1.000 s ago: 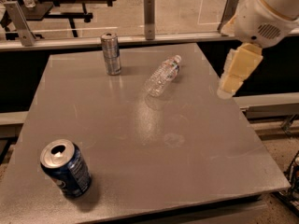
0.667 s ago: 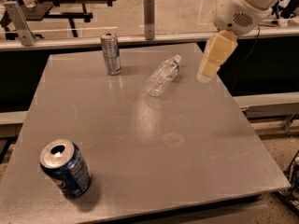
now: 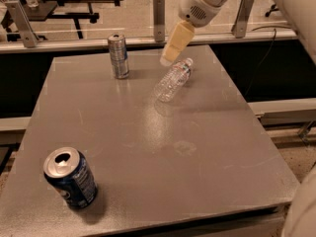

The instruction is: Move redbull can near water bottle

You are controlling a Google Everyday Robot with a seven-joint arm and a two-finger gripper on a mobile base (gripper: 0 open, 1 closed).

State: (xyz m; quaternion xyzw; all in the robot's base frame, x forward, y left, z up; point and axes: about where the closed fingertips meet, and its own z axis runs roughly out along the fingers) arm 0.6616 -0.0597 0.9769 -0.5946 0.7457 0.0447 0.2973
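Down at the near left corner of the flat grey table point(image 3: 148, 147) stands a wide dark blue soda can point(image 3: 69, 179), opened at the top and well apart from everything else. Toward the far left, upright near the back edge, is the tall, slim silver-grey redbull can point(image 3: 118, 57). It is untouched, with bare tabletop all round it.

To its right hangs the robot's cream-coloured gripper point(image 3: 168, 59), slanting down from the white arm and hovering just over the cap end of the bottle. I cannot tell whether it is parted or closed, but it carries nothing.

Beneath it and a little further right lies the small clear, crinkled plastic water bottle point(image 3: 173, 79). It is on its side, with its white cap pointing to the far right and its base toward the middle of the table.

What matters for the reach is that the slim can sits to the left of the gripper, at about the same depth on the table. Its long axis is vertical, so a level approach from the side looks the natural way in.

A second ago the gripper was out beyond the table's right edge. Since then it has swung leftward and inward across the bottle, closing on the can. Both cans and the bottle have not shifted.
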